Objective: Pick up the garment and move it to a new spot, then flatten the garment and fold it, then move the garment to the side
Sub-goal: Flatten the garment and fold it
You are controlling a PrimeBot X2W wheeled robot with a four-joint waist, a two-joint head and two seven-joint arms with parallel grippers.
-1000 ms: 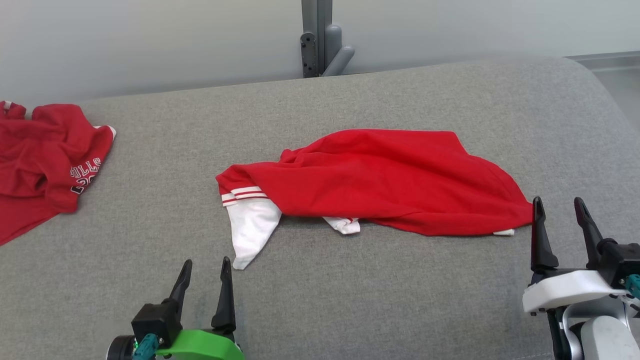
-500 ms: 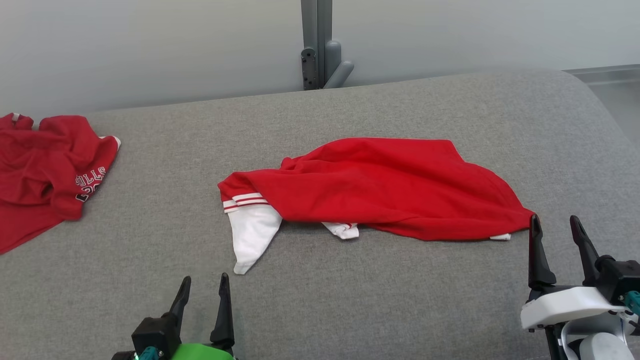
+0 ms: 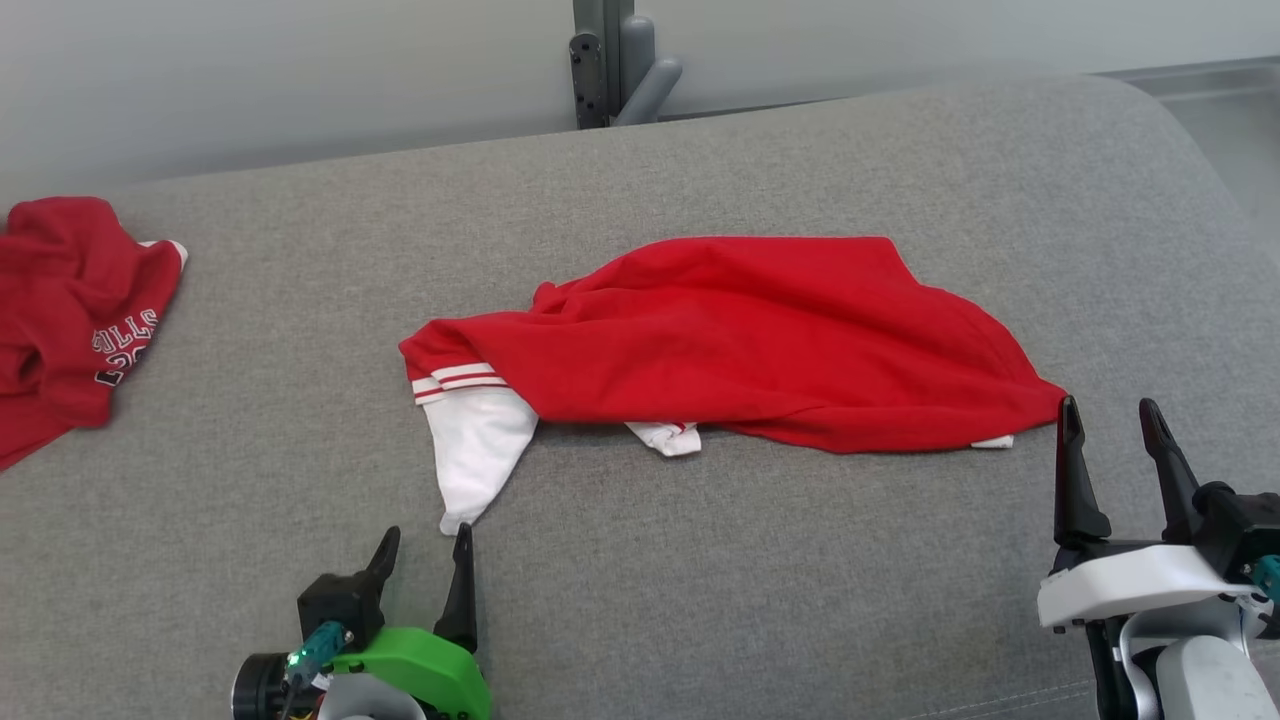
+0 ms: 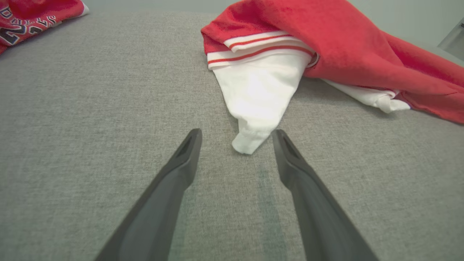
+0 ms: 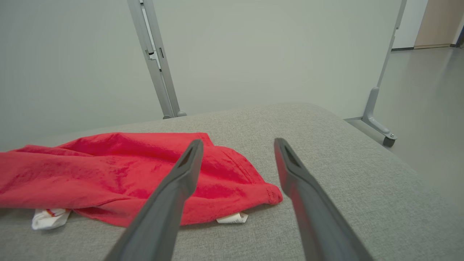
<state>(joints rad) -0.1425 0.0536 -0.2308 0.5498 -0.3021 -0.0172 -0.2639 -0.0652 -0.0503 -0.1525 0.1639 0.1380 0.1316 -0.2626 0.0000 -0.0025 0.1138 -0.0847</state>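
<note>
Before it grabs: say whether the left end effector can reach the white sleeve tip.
Probably yes: the left end effector is open and the white sleeve tip lies right in its gap, nothing blocking.

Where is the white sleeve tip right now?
Head view, lower left of centre: the white sleeve tip lies on the grey cushion, right at the left pincer's open fingertips.

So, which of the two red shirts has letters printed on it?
The crumpled shirt at the far left. The middle shirt shows none, only a white sleeve with red stripes.
</note>
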